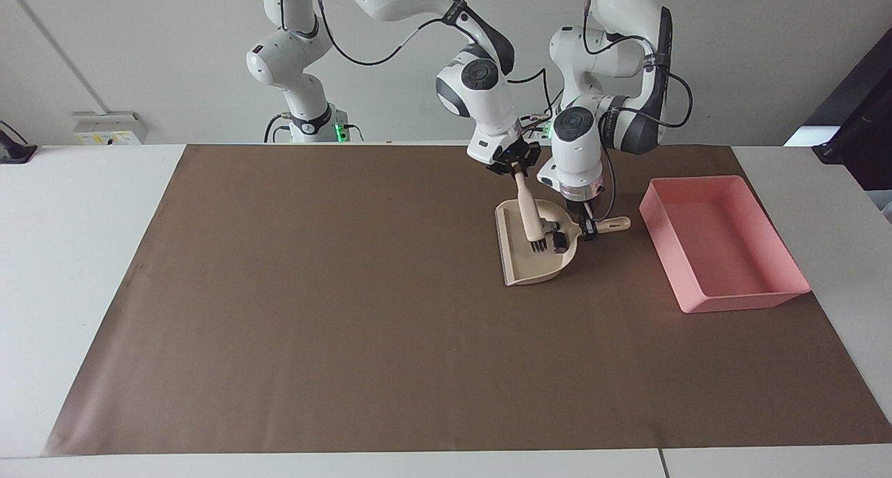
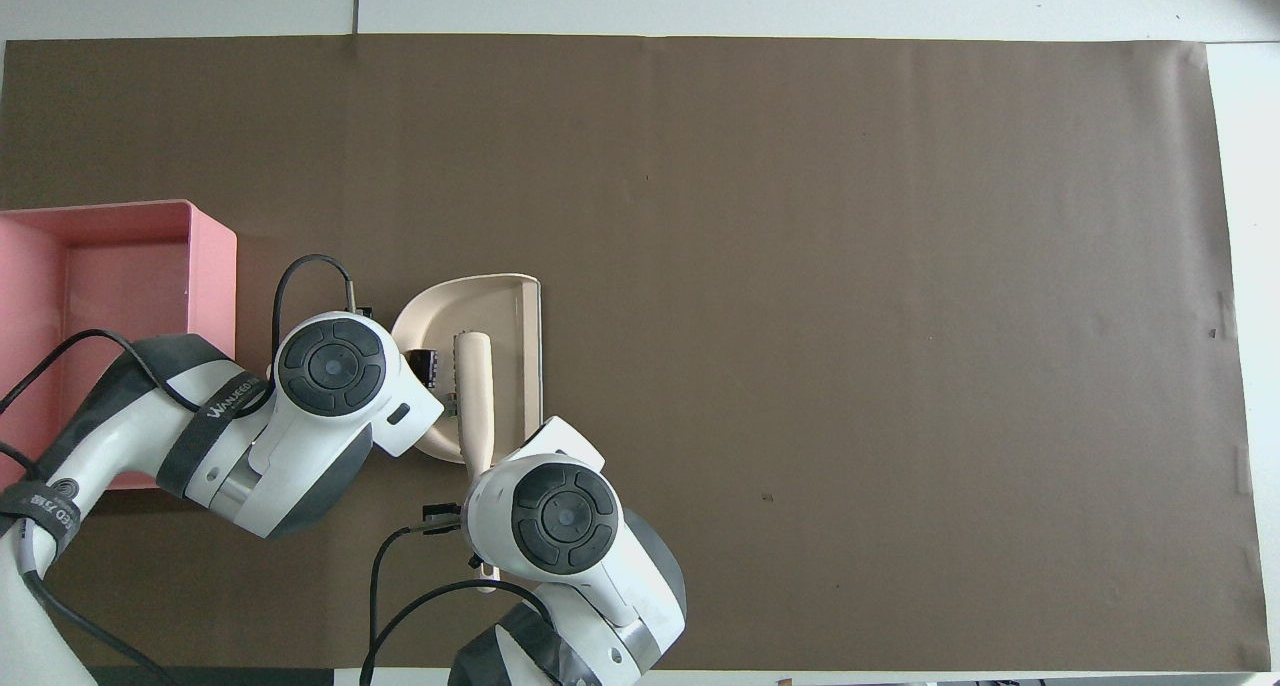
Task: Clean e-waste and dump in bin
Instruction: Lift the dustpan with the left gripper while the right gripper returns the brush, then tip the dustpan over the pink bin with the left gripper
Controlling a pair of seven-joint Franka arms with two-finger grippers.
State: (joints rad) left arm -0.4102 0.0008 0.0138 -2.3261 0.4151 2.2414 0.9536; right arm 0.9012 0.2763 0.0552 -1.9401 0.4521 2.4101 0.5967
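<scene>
Beige dustpan [image 1: 524, 258] beside the pink bin [image 1: 725, 255] holds the e-waste [image 1: 557, 237]; left gripper [image 1: 587, 228] grips its handle, right gripper [image 1: 516, 169] clamps the brush [image 1: 531, 217] over it

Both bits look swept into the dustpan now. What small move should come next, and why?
Probably lift the brush up out of the dustpan with the right gripper. The e-waste already lies deep in the pan near the handle held by the left gripper, while the brush head sits inside the pan, blocking a clean carry to the bin.
</scene>
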